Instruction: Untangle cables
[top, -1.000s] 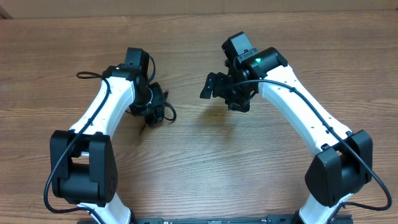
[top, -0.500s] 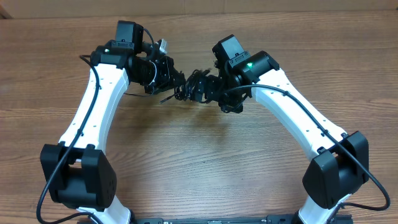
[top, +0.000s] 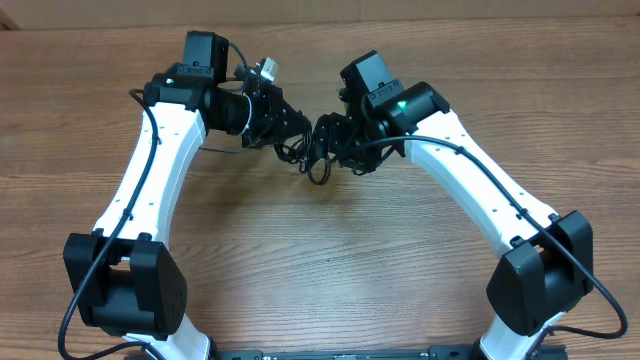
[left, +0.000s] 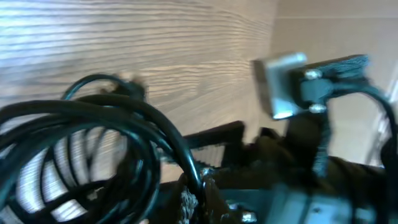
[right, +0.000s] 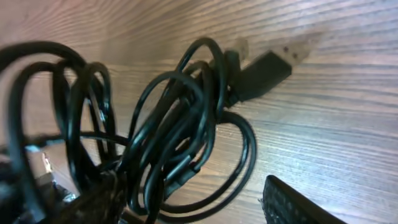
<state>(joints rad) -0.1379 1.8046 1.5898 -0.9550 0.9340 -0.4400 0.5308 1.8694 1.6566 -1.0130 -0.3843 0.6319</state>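
Nearest the right wrist camera, the cables (right: 168, 124) are one knotted bundle with no cord freed yet, the right gripper (top: 327, 138) has its fingers spread around it, and beyond, the left gripper (top: 292, 132) pinches its far side above the table (top: 320, 270).

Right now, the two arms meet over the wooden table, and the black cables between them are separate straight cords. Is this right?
Not quite. The cables are one tangled bundle of overlapping loops, not separate straight cords; the right wrist view shows this clearly. The rest of the statement is correct.
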